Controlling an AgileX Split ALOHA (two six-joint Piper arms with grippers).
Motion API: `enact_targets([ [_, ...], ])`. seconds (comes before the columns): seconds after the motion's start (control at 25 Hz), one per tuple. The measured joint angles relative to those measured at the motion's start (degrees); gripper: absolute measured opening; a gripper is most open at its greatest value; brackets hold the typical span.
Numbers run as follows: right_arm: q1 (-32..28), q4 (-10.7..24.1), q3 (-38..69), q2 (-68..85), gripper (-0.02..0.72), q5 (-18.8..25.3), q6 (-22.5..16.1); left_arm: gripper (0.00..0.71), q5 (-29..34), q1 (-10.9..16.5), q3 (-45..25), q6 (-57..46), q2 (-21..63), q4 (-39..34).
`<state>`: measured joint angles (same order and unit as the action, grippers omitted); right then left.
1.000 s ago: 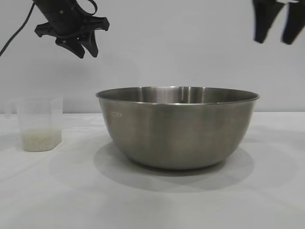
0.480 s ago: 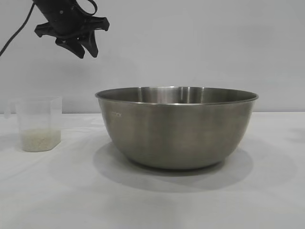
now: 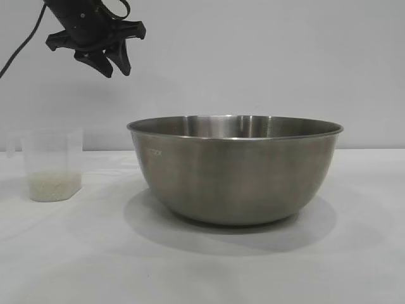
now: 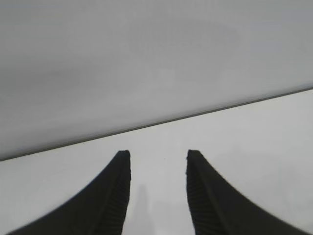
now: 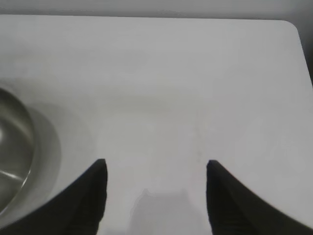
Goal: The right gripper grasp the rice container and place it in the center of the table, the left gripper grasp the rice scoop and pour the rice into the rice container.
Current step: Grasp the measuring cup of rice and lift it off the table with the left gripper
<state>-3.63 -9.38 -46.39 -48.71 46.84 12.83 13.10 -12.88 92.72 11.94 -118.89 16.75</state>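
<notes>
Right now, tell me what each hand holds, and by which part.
Nothing. The left hand hangs open and empty above the table; the right hand is open over bare table, beside the bowl.

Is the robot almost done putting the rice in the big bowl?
Not yet. The big steel bowl already sits mid-table, and the right claw is open, holding nothing. The left claw hangs open above the table. The rice is still in the plastic cup, so grabbing and pouring remain.
</notes>
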Motion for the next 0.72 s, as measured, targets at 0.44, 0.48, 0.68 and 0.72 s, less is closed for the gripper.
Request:
enact_targets([
  [0.44,0.0,0.16,10.35,22.61,0.427,11.94,0.09,0.23,0.11,0.0,0.0,0.0,0.0,0.56],
  [0.48,0.0,0.06,11.26,24.21,0.427,13.08,0.09,0.23,0.11,0.0,0.0,0.0,0.0,0.66],
  [0.68,0.0,0.06,14.63,31.75,0.427,16.99,0.09,0.23,0.11,0.0,0.0,0.0,0.0,0.66],
  [0.72,0.0,0.06,15.44,33.41,0.427,17.51,0.09,0.23,0.11,0.0,0.0,0.0,0.0,0.66],
])
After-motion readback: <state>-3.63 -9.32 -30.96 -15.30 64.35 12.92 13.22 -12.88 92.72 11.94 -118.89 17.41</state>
